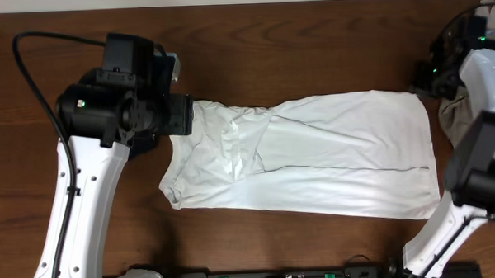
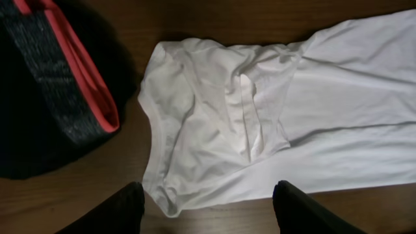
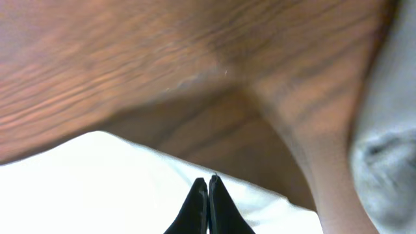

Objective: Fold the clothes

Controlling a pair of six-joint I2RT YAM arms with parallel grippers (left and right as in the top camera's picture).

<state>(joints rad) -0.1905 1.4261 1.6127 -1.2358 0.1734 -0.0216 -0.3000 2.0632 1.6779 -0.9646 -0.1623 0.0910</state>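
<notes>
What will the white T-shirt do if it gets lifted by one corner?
The white T-shirt would probably droop, since it lies wrinkled and bunched at one end. It looks thin, so likely light. Pushed, it might bunch up.

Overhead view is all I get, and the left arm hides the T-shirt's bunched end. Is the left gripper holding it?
Observer: No. The left wrist view shows the left gripper partly open over the white T-shirt, gripping nothing.
Operator: Anything else hidden under that arm?
Observer: A black garment with a grey-and-red band lies beside the shirt, with bare table between them.
Operator: And the right gripper?
Observer: The right gripper is shut at the shirt's edge. I cannot tell whether cloth is pinched.
</notes>
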